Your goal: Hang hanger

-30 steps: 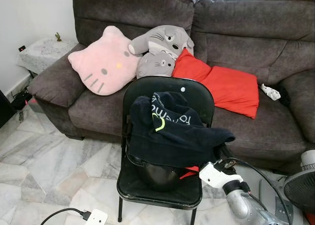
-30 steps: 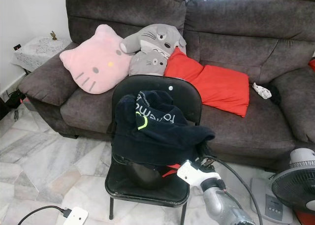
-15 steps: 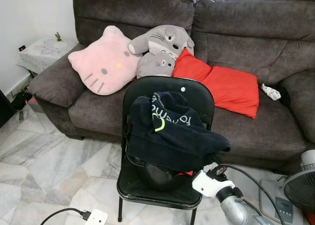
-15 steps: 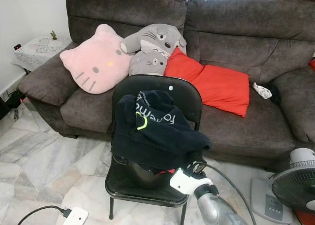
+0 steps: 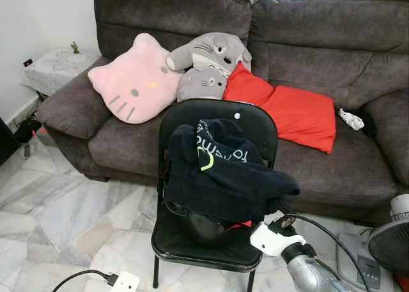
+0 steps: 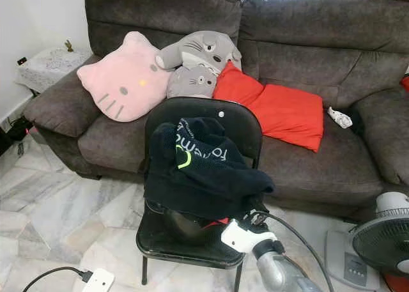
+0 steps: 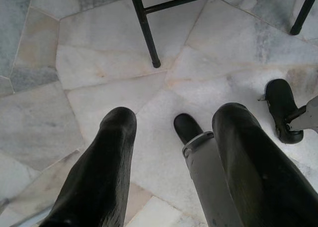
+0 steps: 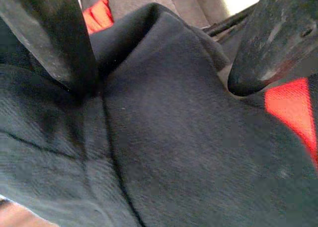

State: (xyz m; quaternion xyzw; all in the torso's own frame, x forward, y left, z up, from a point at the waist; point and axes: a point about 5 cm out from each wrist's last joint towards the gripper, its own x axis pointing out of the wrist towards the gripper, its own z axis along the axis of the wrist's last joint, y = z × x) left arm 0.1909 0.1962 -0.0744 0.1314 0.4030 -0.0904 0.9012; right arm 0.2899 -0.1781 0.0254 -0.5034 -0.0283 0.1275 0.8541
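A dark navy garment (image 5: 223,174) with light lettering lies heaped on a black folding chair (image 5: 220,116) in front of the sofa. A small red piece (image 5: 242,225) peeks out under its front hem; I cannot tell whether it is the hanger. My right arm's white wrist (image 5: 271,236) reaches up to that hem, its fingers hidden under the cloth. In the right wrist view the right gripper (image 8: 164,85) is open, both fingers pressed against the dark cloth, with a red patch (image 8: 293,108) beside one finger. The left gripper (image 7: 174,117) hangs open above the marble floor.
A grey sofa (image 5: 319,43) behind the chair holds a pink cat cushion (image 5: 134,81), grey plush toys (image 5: 208,65) and a red cushion (image 5: 294,113). A fan (image 6: 383,238) stands at the right. My left arm's white wrist shows at the lower left.
My right wrist has dropped a little and shifted left at the chair's front. The garment's right flap has sagged lower with it.
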